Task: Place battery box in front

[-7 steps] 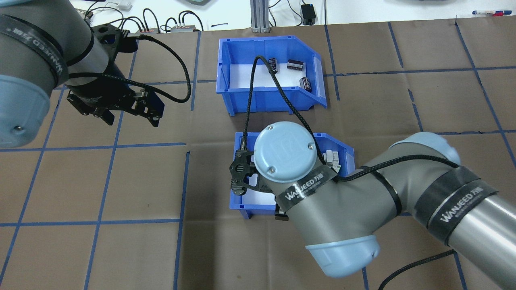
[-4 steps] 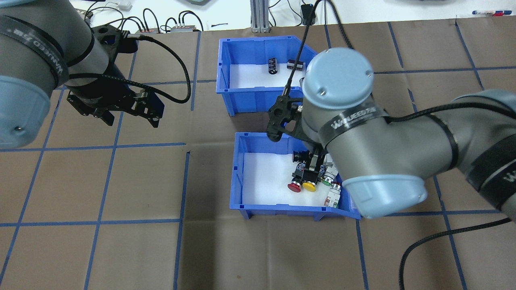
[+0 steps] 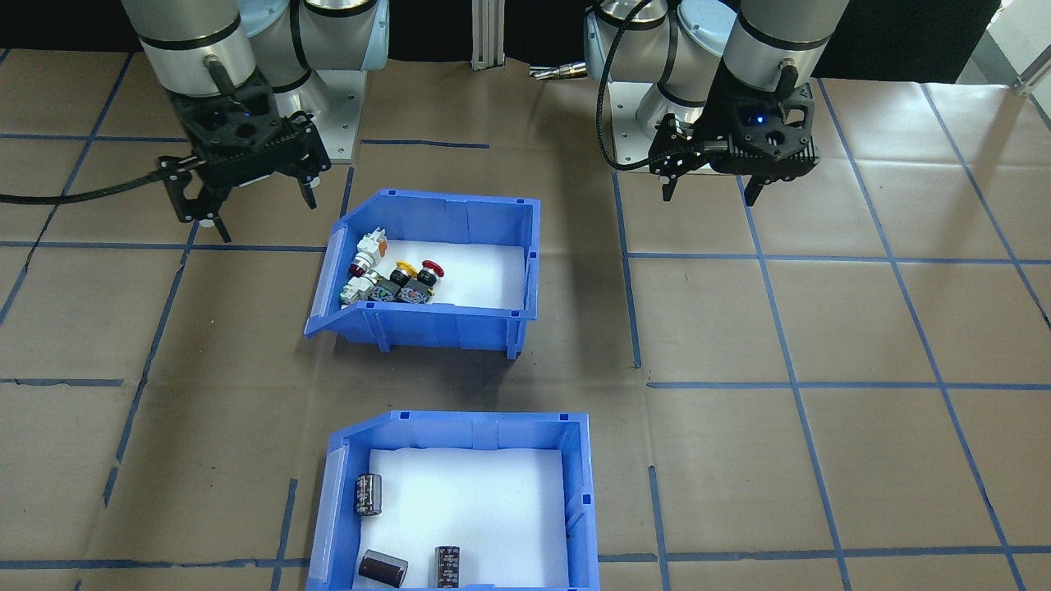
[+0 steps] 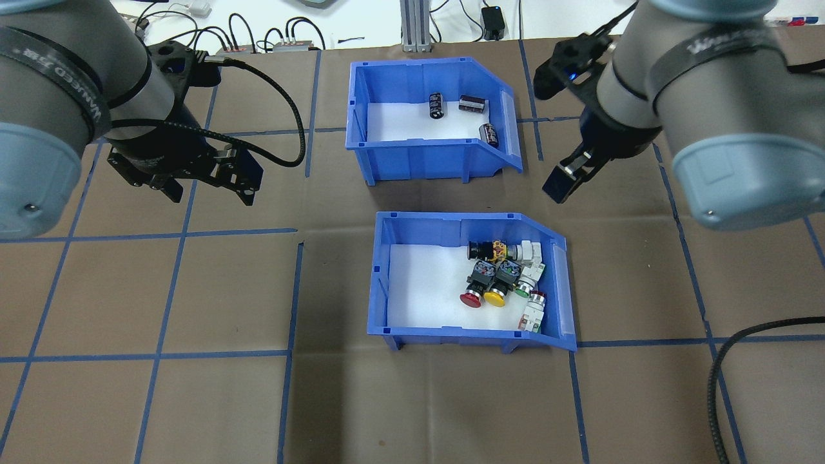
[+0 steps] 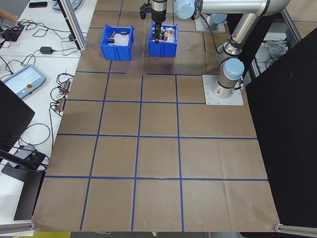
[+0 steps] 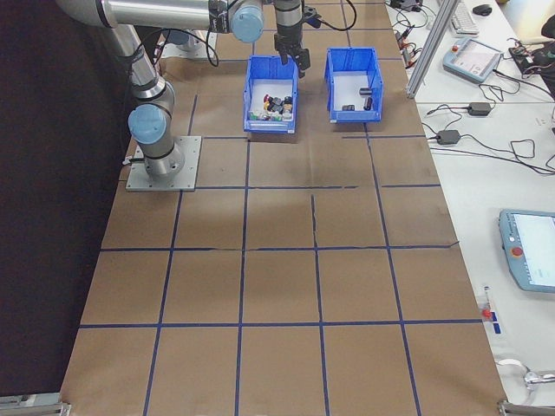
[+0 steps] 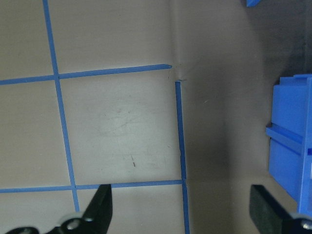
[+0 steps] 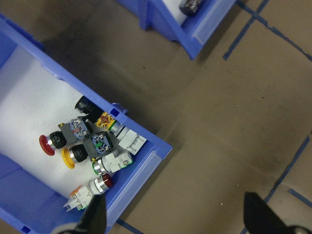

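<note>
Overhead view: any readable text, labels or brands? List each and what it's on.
"WANUEED", with characters too small to read after it: black band on the left arm.
Same kind of band on the right arm: lettering only partly legible.
Cell labels in the battery box: too small to read.

A: Where does the battery box (image 4: 412, 138) sit?
B: On the counter (image 4: 161, 399), on the far side from the robot, directly beyond the switch bin (image 4: 419, 322).
A: And the arms?
B: Left gripper (image 4: 203, 177) left of both bins, right gripper (image 4: 567, 174) to their right.

second blue bin (image 4: 381, 277): on brown mat (image 4: 193, 399) | holds push-button switches (image 4: 506, 277) | blue tape grid (image 4: 293, 290)
</note>
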`<control>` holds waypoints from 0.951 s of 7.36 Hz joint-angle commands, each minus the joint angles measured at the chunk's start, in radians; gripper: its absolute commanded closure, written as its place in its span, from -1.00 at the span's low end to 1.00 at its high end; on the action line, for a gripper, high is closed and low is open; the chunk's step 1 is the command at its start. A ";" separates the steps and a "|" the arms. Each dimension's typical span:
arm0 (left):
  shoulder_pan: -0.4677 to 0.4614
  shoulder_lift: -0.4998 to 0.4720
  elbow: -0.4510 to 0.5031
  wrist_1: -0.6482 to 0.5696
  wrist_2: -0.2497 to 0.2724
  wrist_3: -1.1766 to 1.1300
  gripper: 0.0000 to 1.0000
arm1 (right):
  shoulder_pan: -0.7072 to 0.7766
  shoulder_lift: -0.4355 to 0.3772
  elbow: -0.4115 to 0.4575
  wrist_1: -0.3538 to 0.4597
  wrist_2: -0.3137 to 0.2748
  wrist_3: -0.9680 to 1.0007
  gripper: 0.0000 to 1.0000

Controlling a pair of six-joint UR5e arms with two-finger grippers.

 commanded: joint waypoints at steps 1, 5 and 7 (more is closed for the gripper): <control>0.000 0.000 0.001 0.000 -0.001 -0.003 -1.00 | -0.023 0.057 -0.089 0.072 -0.006 0.297 -1.00; 0.000 -0.002 0.007 0.000 0.000 -0.001 -1.00 | -0.023 0.147 -0.225 0.344 0.006 0.571 -1.00; 0.000 0.001 0.012 0.000 0.002 0.002 -1.00 | -0.025 0.127 -0.174 0.329 0.009 0.571 -1.00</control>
